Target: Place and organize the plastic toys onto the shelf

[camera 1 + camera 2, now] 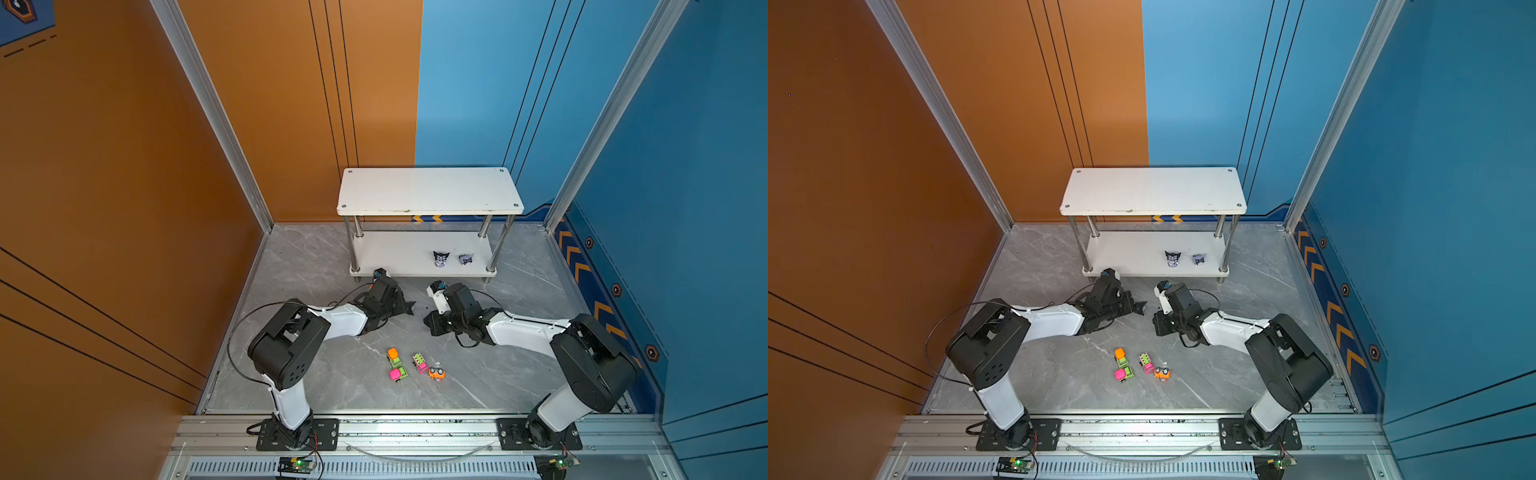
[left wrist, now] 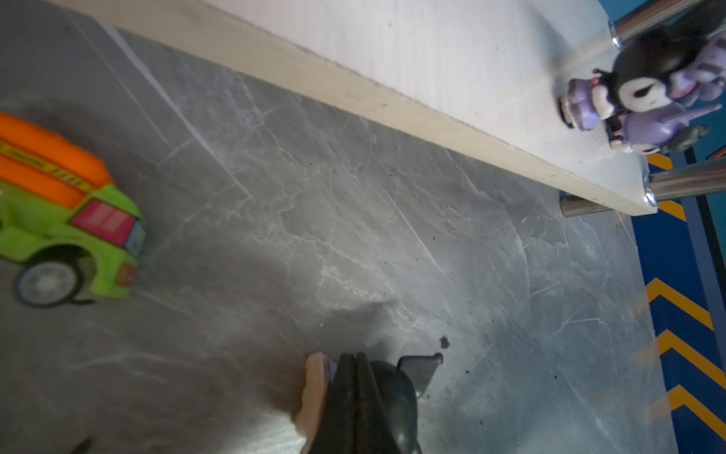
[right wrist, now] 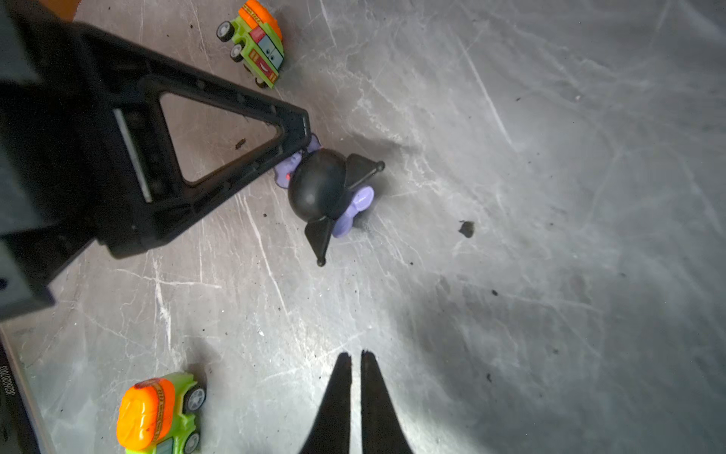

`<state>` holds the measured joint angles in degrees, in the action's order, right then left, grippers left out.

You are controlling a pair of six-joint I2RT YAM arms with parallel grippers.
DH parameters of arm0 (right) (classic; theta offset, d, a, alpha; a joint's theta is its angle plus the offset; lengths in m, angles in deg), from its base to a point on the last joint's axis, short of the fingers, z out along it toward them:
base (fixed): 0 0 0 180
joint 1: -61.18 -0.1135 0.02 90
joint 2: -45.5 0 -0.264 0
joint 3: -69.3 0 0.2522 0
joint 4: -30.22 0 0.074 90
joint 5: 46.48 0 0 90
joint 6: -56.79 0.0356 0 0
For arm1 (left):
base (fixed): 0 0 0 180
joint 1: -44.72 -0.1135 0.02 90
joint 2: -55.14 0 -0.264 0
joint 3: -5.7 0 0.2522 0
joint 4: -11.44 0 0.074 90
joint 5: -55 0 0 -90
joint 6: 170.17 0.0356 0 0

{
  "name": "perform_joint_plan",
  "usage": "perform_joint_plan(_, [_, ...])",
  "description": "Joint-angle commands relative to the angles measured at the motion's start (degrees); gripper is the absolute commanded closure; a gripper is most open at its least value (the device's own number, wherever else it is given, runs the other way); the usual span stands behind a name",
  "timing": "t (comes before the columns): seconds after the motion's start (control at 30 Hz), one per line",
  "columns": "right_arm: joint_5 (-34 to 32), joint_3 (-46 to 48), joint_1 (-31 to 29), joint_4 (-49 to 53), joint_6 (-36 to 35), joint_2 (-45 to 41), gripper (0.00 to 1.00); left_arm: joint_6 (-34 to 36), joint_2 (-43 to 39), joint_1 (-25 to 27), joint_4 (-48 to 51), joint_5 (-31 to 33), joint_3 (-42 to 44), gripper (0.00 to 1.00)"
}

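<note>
In the left wrist view the held figurine (image 2: 393, 389) is mostly hidden behind the left gripper's (image 2: 355, 357) closed fingers, the orange-and-green car (image 2: 66, 220) is blurred and cut by the edge, and the two figurines (image 2: 632, 94) on the shelf (image 2: 432, 59) smear together, perhaps overlapping.

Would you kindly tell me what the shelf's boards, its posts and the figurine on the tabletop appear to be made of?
Shelf boards: matte white board, probably coated wood; the edge looks pale and bare.
Posts: polished metal, mirror-bright.
Figurine: moulded plastic, seemingly; glossy black head, lilac parts.
</note>
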<state>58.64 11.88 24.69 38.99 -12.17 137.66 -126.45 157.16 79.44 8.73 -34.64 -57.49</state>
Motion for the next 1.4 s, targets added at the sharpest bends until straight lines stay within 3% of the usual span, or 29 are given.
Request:
perform_joint_plan(0.0, [-0.6, -1.8, -0.3, 1.3, 0.4, 1.4, 0.90, 0.8, 0.9, -1.5, 1.5, 0.4, 2.5, 1.00])
perform_joint_plan(0.57, [1.4, -11.6, -0.8, 5.1, -0.6, 5.7, 0.86, -0.9, -2.1, -2.7, -1.8, 1.2, 8.9, 1.00])
perform_joint_plan(1.37, [-1.0, -26.2, -3.2, 9.4, -1.9, 18.7, 0.91, -0.7, -16.9, -0.7, 3.3, 3.7, 13.3, 1.00])
